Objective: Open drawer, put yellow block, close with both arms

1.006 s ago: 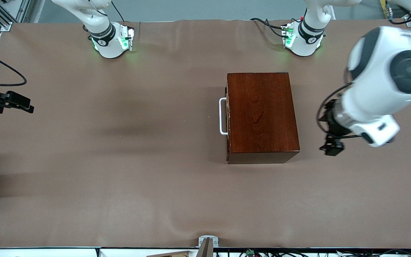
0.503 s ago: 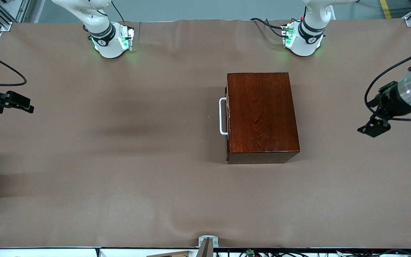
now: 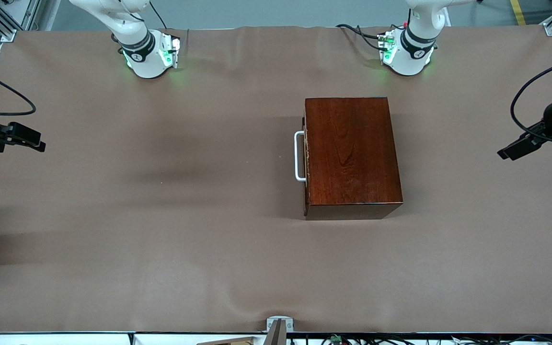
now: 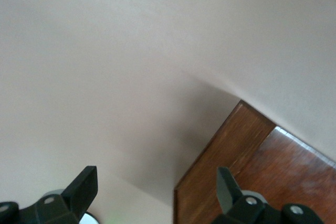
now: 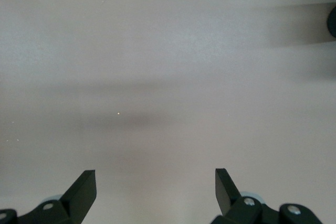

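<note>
One wooden box (image 3: 352, 155) mid-worktop (image 3: 161, 215), its one drawer (image 3: 306, 158) shut, my left claw (image 3: 520, 148) spread over the left arm's edge, my right claw (image 3: 27, 139) spread over the right arm's edge, yellow block unseen.

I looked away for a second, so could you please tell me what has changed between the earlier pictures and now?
The left pincer swung away from beside the box toward the table edge at the left arm's end, and hangs there open and empty. Nothing was taken or let go. The right pincer stayed open at its own end; the drawer, by its handle, stayed shut.
</note>
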`<move>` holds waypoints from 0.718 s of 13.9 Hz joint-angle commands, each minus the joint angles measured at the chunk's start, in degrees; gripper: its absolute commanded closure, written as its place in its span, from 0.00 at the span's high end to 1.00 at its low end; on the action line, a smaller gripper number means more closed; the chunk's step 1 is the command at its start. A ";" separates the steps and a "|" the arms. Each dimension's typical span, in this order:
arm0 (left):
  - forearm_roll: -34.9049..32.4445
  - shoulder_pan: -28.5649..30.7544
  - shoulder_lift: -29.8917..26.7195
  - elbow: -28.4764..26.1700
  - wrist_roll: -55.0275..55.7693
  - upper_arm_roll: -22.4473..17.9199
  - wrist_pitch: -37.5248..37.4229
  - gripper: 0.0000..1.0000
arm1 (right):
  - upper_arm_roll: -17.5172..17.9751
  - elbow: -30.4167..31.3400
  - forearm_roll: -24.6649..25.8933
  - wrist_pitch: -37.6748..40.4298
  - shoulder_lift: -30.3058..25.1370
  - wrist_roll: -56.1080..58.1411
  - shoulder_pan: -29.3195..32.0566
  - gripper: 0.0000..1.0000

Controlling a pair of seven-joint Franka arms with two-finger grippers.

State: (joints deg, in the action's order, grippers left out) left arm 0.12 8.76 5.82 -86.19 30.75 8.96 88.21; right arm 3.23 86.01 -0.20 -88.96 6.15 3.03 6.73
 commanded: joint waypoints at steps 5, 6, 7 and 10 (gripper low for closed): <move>0.59 -8.93 -4.76 -1.87 -20.96 -9.49 -3.31 1.00 | 0.81 -0.93 0.11 0.72 0.09 0.49 1.01 1.00; 0.07 -8.93 -5.03 -1.70 -24.03 -9.40 -3.66 1.00 | 0.81 -0.93 0.20 0.72 0.09 0.49 1.01 1.00; -1.25 -9.02 -5.12 -1.09 -26.50 -8.97 -3.66 1.00 | 0.81 -0.93 0.20 0.72 0.09 0.49 1.01 1.00; -5.63 -9.55 -4.76 1.28 -27.31 -6.95 -4.71 1.00 | 0.81 -0.93 0.11 0.72 0.09 0.49 0.92 1.00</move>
State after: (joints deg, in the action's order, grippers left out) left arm -2.13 0.03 1.72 -85.91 5.14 0.85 84.96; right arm 3.23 86.01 -0.20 -88.96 6.15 3.03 6.73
